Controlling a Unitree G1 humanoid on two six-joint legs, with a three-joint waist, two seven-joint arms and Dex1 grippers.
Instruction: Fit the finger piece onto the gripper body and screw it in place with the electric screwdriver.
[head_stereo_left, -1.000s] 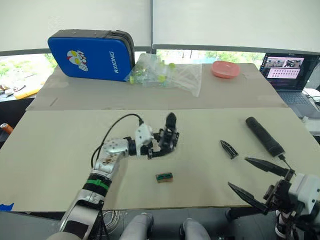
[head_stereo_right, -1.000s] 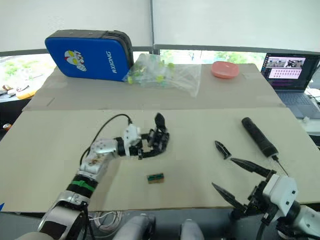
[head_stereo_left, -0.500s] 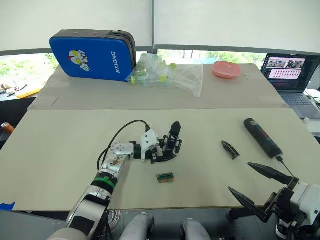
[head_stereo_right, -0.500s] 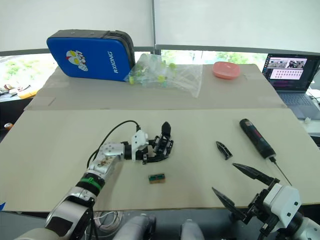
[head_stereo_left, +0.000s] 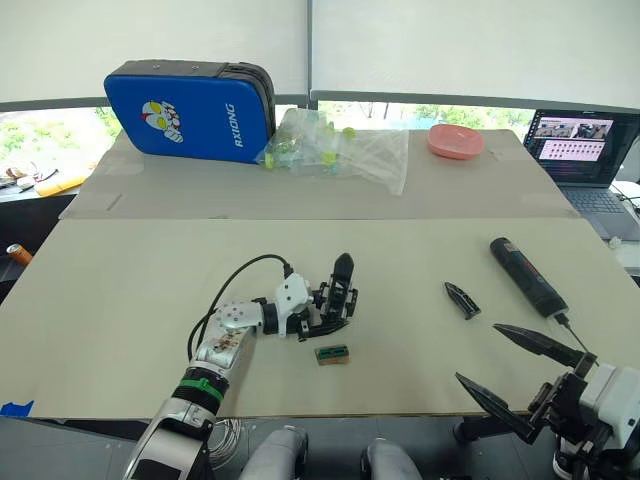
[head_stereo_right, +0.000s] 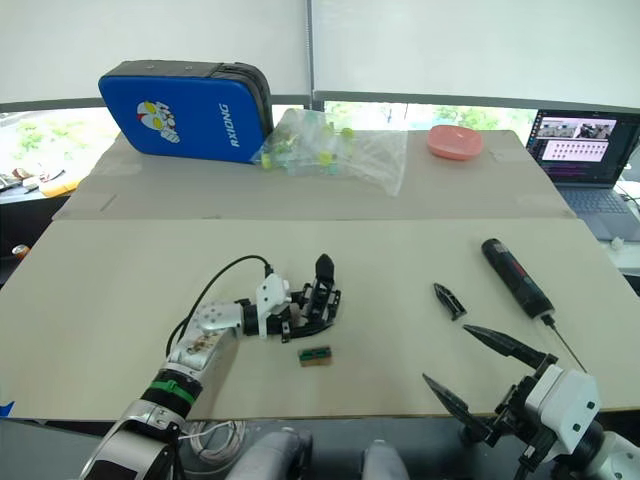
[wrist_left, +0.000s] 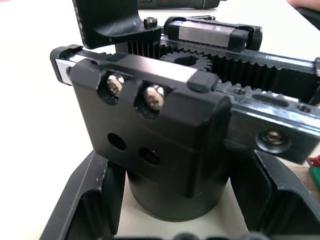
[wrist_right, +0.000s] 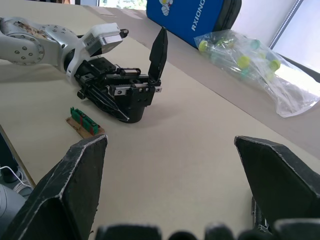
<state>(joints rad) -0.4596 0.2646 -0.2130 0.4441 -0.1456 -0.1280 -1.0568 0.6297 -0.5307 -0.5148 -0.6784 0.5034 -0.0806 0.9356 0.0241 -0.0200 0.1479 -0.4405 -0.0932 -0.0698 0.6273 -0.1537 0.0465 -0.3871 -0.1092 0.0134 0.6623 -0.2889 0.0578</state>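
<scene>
From the head cameras, the left gripper (head_stereo_left: 318, 312) is closed around the gripper body (head_stereo_left: 335, 300) near the middle of the table (head_stereo_left: 120, 290), the body's one mounted finger pointing up. The finger piece (head_stereo_left: 459, 299) lies loose well to the right of it, its long axis running away from the robot and a little leftward, with the electric screwdriver (head_stereo_left: 527, 274) just beyond it on the right, lying on much the same slant. The right gripper (head_stereo_left: 520, 375) hangs at the table's near edge with its fingers spread wide and empty; it is plainly the nearer arm to the finger piece, which lies ahead of it and slightly to its left. A small green block (head_stereo_left: 331, 353) sits just in front of the gripper body. In the left wrist view, both fingers press the round base of the gripper body (wrist_left: 165, 150). In the right wrist view, the open fingers (wrist_right: 65, 195) frame bare table, with the held gripper body (wrist_right: 125, 97) beyond them, up and to the left.
</scene>
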